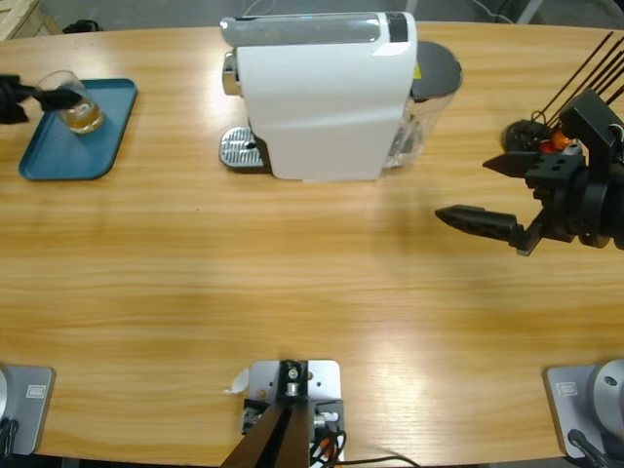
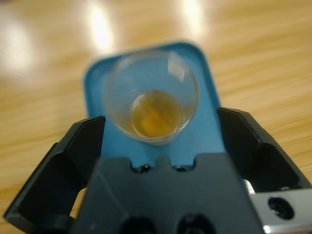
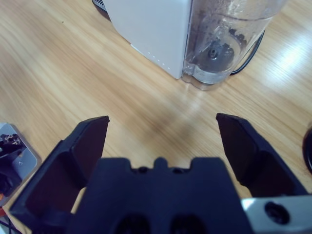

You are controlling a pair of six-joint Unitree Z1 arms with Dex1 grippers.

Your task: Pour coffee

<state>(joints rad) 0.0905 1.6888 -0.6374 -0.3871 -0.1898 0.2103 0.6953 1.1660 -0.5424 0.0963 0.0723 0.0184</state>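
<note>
Flanking tumbler (image 2: 152, 97) (perhaps untouched): tray (image 2: 207, 131).

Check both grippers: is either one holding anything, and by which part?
No. The left gripper is open around the glass on the tray, not touching it. The right gripper is open over bare table.

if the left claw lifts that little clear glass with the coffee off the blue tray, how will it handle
The small clear glass tumbler looks smooth and tapered, so it may slip in the open left claw. The shallow amber coffee adds little weight, so it is probably light. On the blue tray a sideways nudge could tip it.
</note>
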